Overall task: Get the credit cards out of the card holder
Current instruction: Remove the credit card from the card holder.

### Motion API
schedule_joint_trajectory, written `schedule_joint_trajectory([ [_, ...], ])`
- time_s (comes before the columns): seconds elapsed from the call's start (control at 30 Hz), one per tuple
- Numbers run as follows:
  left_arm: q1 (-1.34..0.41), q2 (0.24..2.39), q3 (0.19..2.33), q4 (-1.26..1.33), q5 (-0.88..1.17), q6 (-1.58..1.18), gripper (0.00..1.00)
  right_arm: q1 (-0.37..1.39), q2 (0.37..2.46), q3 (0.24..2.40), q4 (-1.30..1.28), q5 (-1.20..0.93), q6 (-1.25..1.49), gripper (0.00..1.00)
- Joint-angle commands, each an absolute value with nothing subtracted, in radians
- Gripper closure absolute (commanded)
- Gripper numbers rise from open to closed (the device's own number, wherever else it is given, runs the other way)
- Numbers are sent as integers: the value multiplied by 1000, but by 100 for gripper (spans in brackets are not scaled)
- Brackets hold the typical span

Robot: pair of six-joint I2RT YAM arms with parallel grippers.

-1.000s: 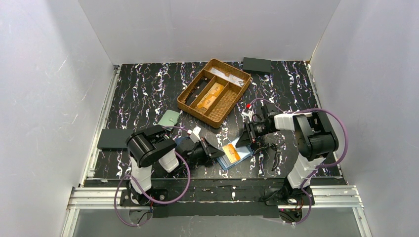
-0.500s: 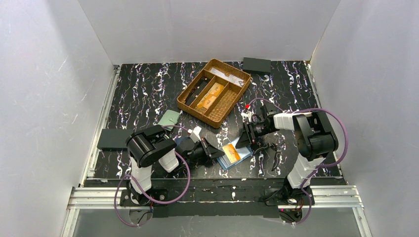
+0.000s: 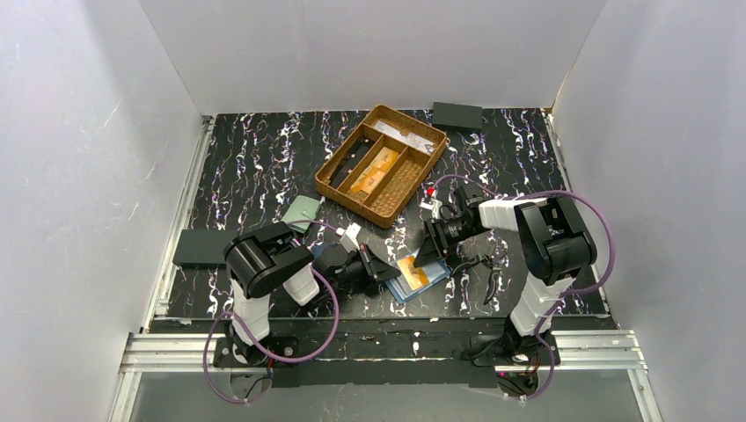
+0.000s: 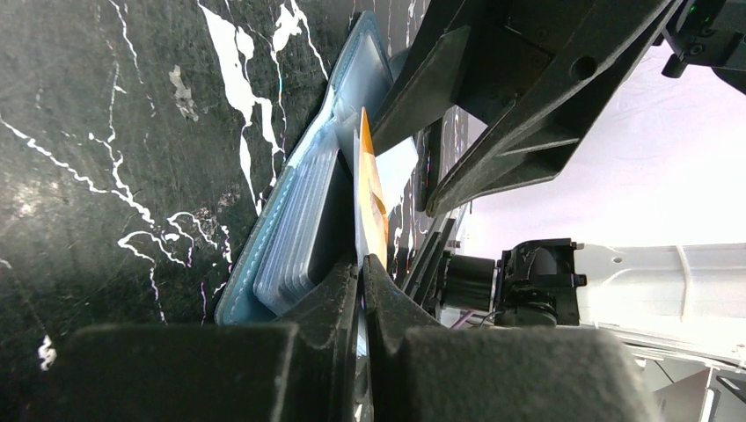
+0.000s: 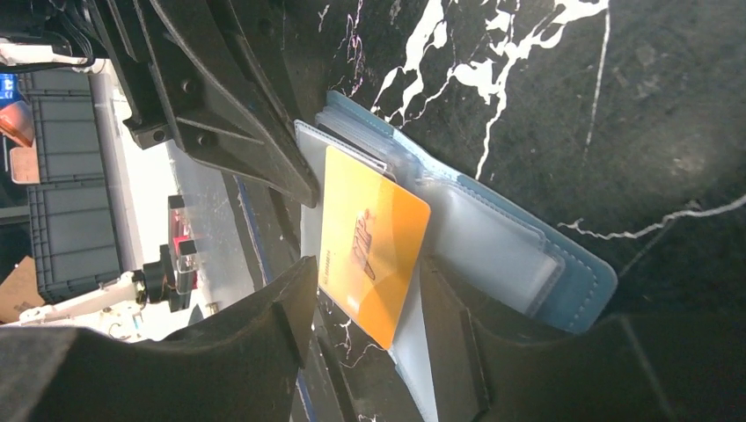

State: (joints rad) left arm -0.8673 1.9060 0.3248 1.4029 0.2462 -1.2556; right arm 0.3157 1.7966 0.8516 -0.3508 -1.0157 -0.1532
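Though unclear from above, right end effector [image 5: 368, 268] straddles credit card [image 5: 369, 237], apart; left end effector [image 4: 362, 264] together.

Black marbled table [image 3: 255, 167]: card holder [image 3: 401, 291] lying open between left pincer [image 3: 391, 274] and right pincer [image 3: 429, 255]; beyond both, basket [image 3: 415, 176], green wallet [image 3: 303, 212].

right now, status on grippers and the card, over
Left gripper shut, tips at holder edge. Right gripper open, straddling card. Card on open holder. Left gripper crowds it.
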Motion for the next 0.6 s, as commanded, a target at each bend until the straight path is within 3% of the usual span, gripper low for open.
schedule_joint_trajectory([
  [0.0,-869,1887,329,1355,265,-1201,100,338,1837,875,-374,-956,-167,44],
  [0.27,-868,1897,331,1354,265,-1206,100,342,1852,879,-371,-945,-147,49],
  [0.43,-869,1897,326,1353,259,-1213,100,342,1864,886,-373,-961,-144,73],
  [0.53,-868,1896,314,1351,244,-1223,100,341,1866,907,-407,-984,-173,96],
  [0.57,-868,1895,307,1351,237,-1226,100,339,1860,917,-426,-985,-196,99],
])
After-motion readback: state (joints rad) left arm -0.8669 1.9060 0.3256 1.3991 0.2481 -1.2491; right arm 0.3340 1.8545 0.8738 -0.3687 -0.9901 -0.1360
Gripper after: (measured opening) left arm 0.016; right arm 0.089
